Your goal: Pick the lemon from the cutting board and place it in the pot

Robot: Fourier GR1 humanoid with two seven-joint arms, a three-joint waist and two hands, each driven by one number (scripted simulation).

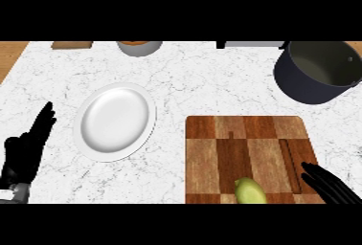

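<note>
A pale yellow-green lemon [249, 191] lies on the near edge of the checkered wooden cutting board [244, 143], partly cut off by the view's lower edge. My right hand [328, 184] rests at the board's near right corner, fingers straight, a short way to the right of the lemon and not touching it. The dark grey pot [318, 72] stands empty at the far right of the counter, beyond the board. My left hand [27, 148] stays open at the left edge, fingers pointing up.
A white oval plate [115, 120] lies left of the board. A small bowl [139, 47] and a wooden item [71, 44] sit along the far edge, with a pale object [249, 44] beside the pot. The counter is white marble.
</note>
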